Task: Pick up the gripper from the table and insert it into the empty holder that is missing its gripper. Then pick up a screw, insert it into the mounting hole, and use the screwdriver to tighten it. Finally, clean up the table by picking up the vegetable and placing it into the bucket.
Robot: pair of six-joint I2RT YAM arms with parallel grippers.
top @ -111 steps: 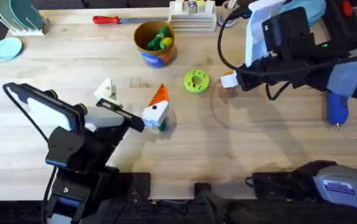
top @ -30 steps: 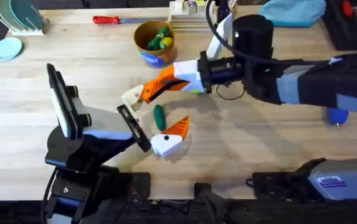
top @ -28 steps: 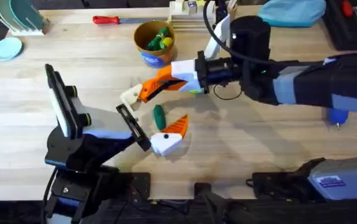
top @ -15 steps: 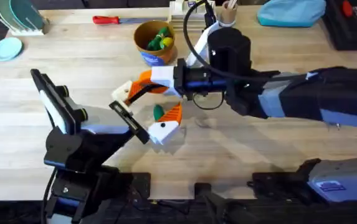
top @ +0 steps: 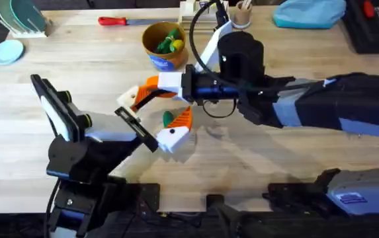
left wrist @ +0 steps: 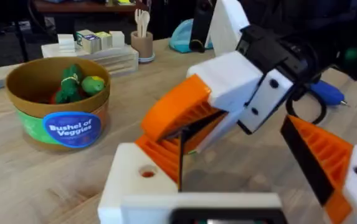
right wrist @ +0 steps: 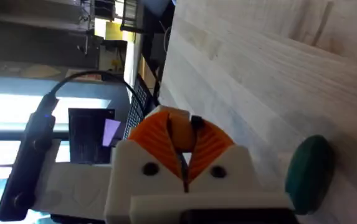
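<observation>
Left hand (top: 156, 111) spread wide at vegetable (top: 168, 119), apparently readying pickup; right hand (right wrist: 181, 142) closed on that orange fingertip, holding it at the bare finger.

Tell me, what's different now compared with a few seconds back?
The right end effector swung in from the far right to the table's middle. The left end effector shifted toward the dark green vegetable. The bucket and red screwdriver stayed put.
</observation>
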